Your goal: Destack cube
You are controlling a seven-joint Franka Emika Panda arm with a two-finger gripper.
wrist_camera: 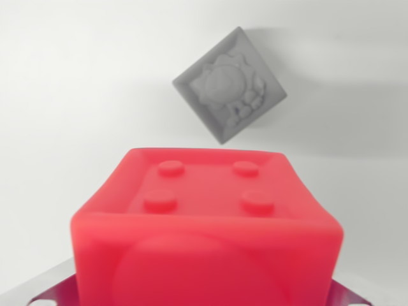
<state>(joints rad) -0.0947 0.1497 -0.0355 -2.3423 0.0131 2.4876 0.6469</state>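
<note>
Filling the lower half of your wrist view is a glossy red plastic cube (207, 223) with four round studs on its upper face and a shallow round relief on the face turned toward the camera. At the bottom corners, thin metal edges of the gripper (204, 298) peek out on either side of it; they seem to flank the cube, so you are probably holding it, but the contact itself is hidden and you cannot tell for sure whether the fingers are clamped on it.

Beyond it, well apart, a grey square block (229, 84) with a moulded flower-like relief lies on the counter (70, 83), turned so one corner points toward the camera. Nothing sits on top of it.

Judging by this, the destacking looks largely done: the two cubes are separated, and the red one is no longer on the grey one. What seems left is for you to set the red cube down on a bare patch and let go.

Your counter is plain, matt white and uncluttered, with a soft shadow behind the grey block. No walls, people or other room features are visible.
</note>
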